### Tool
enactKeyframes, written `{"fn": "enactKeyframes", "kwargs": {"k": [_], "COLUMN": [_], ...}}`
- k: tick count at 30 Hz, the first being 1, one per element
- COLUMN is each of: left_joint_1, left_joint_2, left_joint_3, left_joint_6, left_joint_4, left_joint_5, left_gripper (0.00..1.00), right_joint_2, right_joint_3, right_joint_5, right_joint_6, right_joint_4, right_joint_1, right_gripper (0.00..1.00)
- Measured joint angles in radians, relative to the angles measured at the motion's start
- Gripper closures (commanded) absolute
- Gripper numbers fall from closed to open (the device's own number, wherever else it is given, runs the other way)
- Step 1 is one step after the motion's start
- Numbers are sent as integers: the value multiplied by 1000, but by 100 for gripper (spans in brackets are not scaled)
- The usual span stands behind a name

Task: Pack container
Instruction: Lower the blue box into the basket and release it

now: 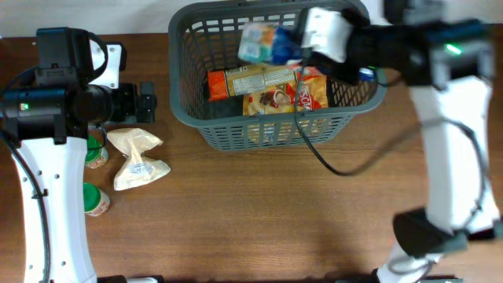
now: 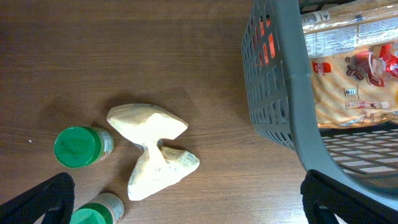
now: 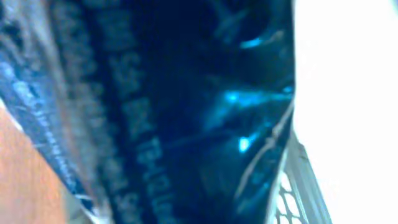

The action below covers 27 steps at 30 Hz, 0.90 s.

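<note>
Basket (image 1: 259, 135) holds orange snack packets (image 1: 275, 93) | right hand (image 1: 301, 49) pinching blue bag (image 1: 263, 43) above | left hand (image 1: 147, 102) spread

Dark grey lattice-walled basket (image 1: 228, 134), upright at the table's (image 1: 251, 220) far edge, snack packets (image 1: 271, 94) inside

We see a dark grey basket (image 1: 236, 134) with lattice walls, a blue bag (image 3: 186, 112), green jar lids (image 2: 76, 146), a cream pouch (image 2: 146, 127), a brown wood-grain table (image 1: 275, 220).
</note>
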Motion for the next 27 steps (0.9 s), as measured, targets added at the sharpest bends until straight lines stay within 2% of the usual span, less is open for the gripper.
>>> {"fn": "enactKeyframes", "kwargs": {"k": [5, 10, 12, 14, 16, 17, 18, 20, 24, 25, 27], "left_joint_1": [0, 0, 0, 0, 0, 0, 0, 0, 0, 0, 0], "left_joint_2": [0, 0, 0, 0, 0, 0, 0, 0, 0, 0, 0], "left_joint_3": [0, 0, 0, 0, 0, 0, 0, 0, 0, 0, 0], "left_joint_6": [0, 0, 0, 0, 0, 0, 0, 0, 0, 0, 0], "left_joint_4": [0, 0, 0, 0, 0, 0, 0, 0, 0, 0, 0], "left_joint_5": [0, 0, 0, 0, 0, 0, 0, 0, 0, 0, 0], "left_gripper": [1, 1, 1, 1, 1, 1, 1, 1, 1, 1, 1], "right_joint_2": [146, 272, 311, 348, 373, 381, 385, 385, 383, 382, 368], "right_joint_3": [-1, -1, -1, -2, -4, -5, -6, -5, 37, 70, 136], "right_joint_5": [2, 56, 84, 106, 127, 141, 160, 201, 294, 318, 340], "right_joint_6": [-80, -54, -45, -26, 16, 36, 63, 134, 274, 307, 355], "right_joint_4": [31, 11, -17, -36, -31, -23, -13, 10, 16, 14, 19], "right_joint_1": [25, 54, 66, 79, 91, 96, 101, 105, 108, 107, 106], "right_gripper": [96, 96, 92, 73, 71, 68, 61, 58, 14, 8, 8]}}
